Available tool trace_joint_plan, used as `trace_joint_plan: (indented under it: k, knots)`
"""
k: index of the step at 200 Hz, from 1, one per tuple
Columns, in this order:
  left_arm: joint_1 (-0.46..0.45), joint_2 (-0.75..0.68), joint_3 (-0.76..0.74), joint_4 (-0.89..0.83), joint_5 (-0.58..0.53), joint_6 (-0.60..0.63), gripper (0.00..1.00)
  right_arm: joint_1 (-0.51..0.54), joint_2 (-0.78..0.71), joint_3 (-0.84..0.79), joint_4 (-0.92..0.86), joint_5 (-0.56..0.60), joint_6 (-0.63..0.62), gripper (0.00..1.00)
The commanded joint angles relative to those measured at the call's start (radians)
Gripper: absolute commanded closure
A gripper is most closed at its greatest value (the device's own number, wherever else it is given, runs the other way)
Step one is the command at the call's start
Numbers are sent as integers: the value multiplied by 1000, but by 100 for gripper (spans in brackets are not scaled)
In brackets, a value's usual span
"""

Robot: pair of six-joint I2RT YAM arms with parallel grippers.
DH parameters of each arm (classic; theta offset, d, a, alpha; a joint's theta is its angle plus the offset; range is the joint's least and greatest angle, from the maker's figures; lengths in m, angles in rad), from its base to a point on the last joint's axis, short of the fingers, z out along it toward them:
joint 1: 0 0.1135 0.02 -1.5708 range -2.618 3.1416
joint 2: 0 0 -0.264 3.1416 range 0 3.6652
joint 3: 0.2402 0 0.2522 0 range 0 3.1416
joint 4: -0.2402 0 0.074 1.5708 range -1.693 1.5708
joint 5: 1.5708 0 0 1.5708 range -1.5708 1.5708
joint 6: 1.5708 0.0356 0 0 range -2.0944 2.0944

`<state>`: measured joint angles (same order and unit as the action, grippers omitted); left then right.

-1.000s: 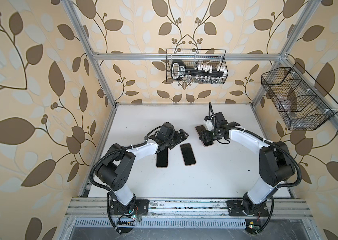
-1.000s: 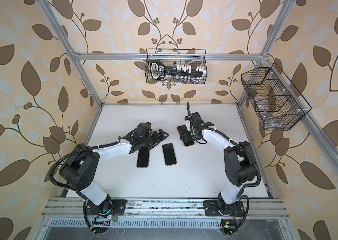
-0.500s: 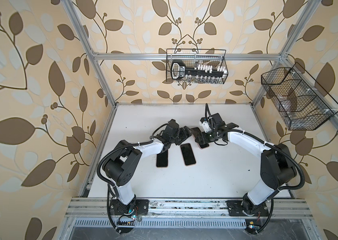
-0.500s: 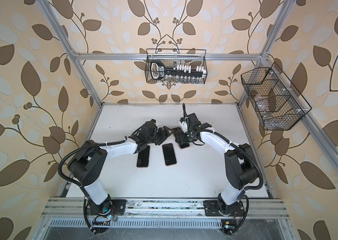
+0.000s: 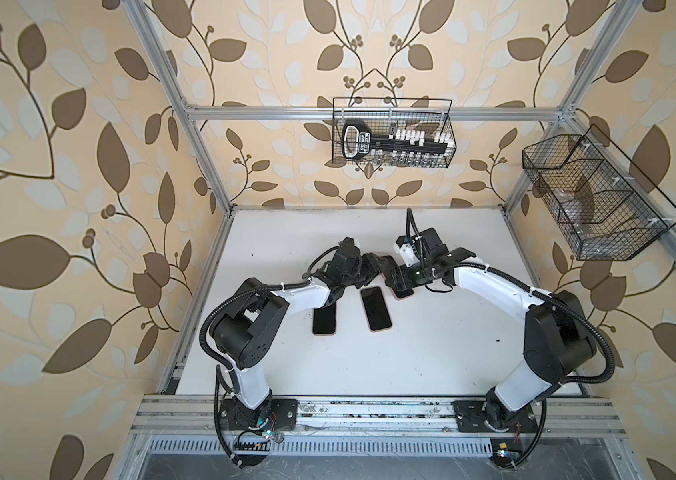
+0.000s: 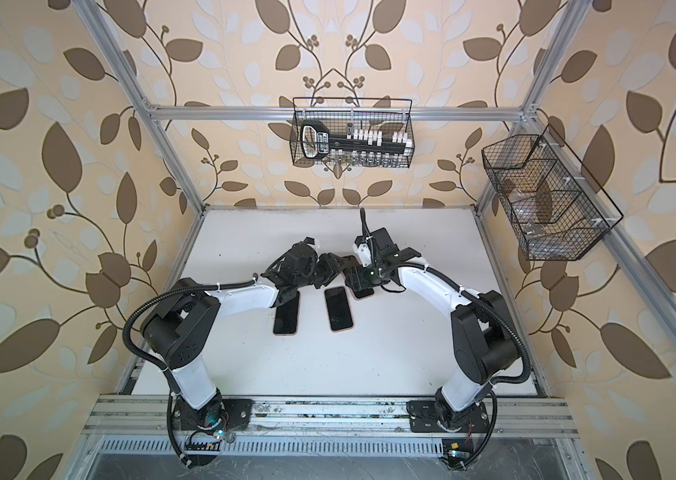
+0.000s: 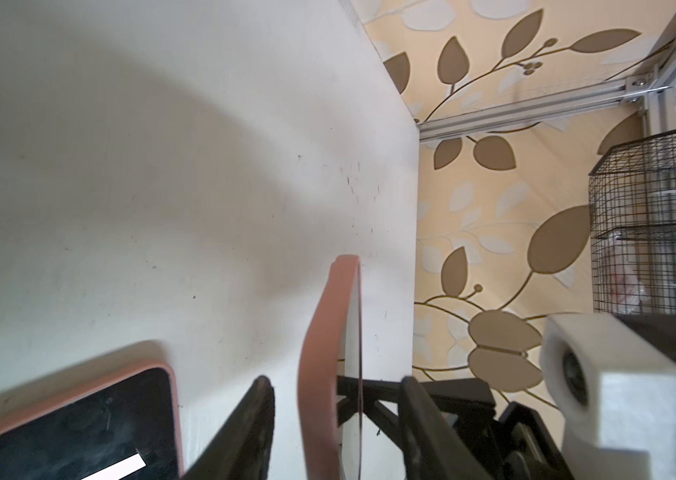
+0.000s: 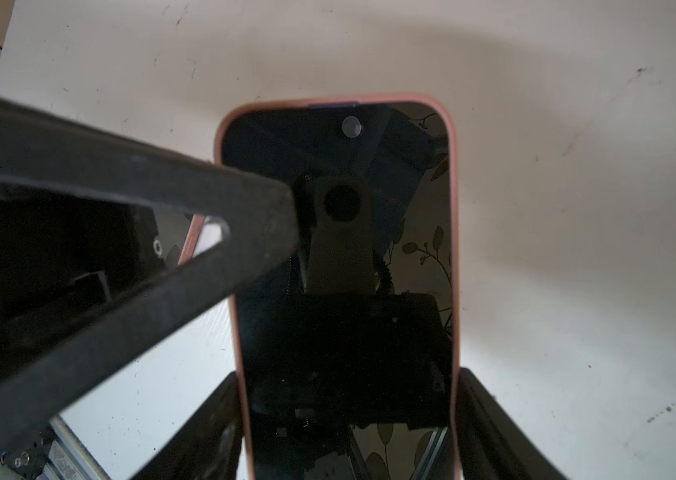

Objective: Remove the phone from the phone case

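Observation:
A phone [image 8: 340,332] with a dark screen sits in a pink phone case [image 8: 454,249]. My right gripper [image 8: 346,376] is shut on the case's two long sides, holding it over the table near the middle in both top views [image 5: 402,293] [image 6: 363,293]. My left gripper [image 7: 336,380] straddles the free end of the case [image 7: 319,374], one finger on the screen side and one on the back. It is open, with a gap on each side. One of its fingers [image 8: 162,249] crosses the phone's face in the right wrist view. The two grippers meet in a top view [image 5: 382,266].
Two more cased phones lie screen-up on the white table [image 5: 432,374], one under the left arm [image 5: 324,320] and one in the middle [image 5: 376,308]. Wire baskets hang on the back wall [image 5: 392,139] and the right wall [image 5: 590,199].
My left gripper has swung right to the held phone, and its jaws have narrowed around the phone's free end. The right gripper has shifted slightly left with the phone.

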<state>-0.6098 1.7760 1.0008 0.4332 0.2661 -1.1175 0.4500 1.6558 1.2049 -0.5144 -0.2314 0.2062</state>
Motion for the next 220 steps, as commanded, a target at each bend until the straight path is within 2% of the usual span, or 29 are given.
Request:
trace_joint_plan:
  k: [1, 45, 86, 115, 136, 220]
  knots:
    - [-10, 8, 15, 78, 26, -9, 61, 5, -35, -12, 29, -26, 6, 35]
    - [-13, 16, 12, 87, 33, -10, 73, 7, -40, -21, 40, -36, 14, 36]
    - [-15, 22, 15, 86, 38, -9, 79, 8, -50, -31, 48, -39, 17, 36]
    - [-17, 22, 12, 97, 38, -13, 94, 8, -57, -35, 47, -37, 15, 36]
    - [-17, 18, 12, 105, 39, -15, 100, 9, -63, -39, 50, -40, 19, 36]
    - [-10, -46, 2, 133, 27, -10, 100, -22, -164, -65, 68, -36, 31, 20]
